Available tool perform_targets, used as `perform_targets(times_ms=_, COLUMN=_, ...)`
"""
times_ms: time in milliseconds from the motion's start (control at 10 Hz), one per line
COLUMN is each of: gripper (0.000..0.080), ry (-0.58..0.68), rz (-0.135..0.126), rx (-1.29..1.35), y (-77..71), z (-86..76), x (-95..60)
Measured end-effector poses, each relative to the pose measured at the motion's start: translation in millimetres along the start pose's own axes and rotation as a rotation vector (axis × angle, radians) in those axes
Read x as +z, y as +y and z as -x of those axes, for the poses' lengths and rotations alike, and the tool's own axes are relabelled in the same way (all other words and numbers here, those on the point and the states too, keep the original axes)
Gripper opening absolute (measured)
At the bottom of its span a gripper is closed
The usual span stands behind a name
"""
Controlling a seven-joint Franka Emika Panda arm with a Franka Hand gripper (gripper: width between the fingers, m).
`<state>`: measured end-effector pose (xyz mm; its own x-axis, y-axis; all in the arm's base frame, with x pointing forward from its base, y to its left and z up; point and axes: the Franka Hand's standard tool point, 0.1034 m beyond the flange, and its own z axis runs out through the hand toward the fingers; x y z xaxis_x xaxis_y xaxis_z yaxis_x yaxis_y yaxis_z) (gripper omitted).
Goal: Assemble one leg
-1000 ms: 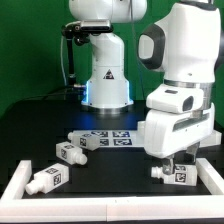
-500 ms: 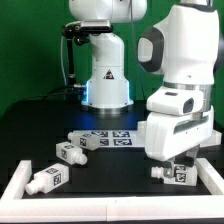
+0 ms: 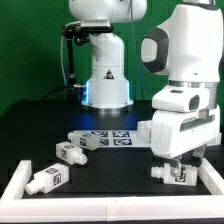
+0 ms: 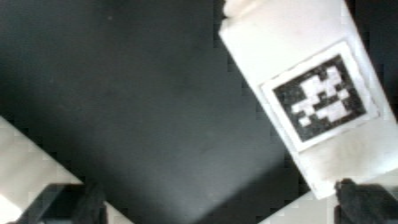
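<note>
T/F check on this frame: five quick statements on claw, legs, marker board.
1. The claw is open. True.
2. The claw holds a leg in the air. False: the leg lies on the table under the open claw.
3. That leg shows a tag in the wrist view. True.
4. The marker board lies to the exterior view's right of the claw. False: the marker board is on the claw's left in that view.
5. Another leg lies near the exterior view's left edge. True.
</note>
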<state>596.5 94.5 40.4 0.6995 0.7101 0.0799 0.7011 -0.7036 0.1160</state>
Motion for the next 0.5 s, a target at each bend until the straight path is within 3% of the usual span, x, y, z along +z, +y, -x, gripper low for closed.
perform_targets(times_ms=100, gripper=0.0649, ry=-0.001, rz=0.0, rx=0.001, y=0.0, z=-0.1, x=-0.5)
perform_targets(times_ms=200, gripper=0.0649, ry=-0.037, rz=-0.021, rx=0.01, y=-2.5, z=5.5, x=-3.5)
perform_targets(times_ms=400, gripper=0.0649, ry=-0.181, rz=-0.098, rx=0.033, y=-10.7, z=23.7, x=-7.8)
perform_targets(times_ms=500, gripper=0.0649, ry=-0.189, rz=-0.102, rx=0.031, y=-11.2, z=23.0, x=-5.8)
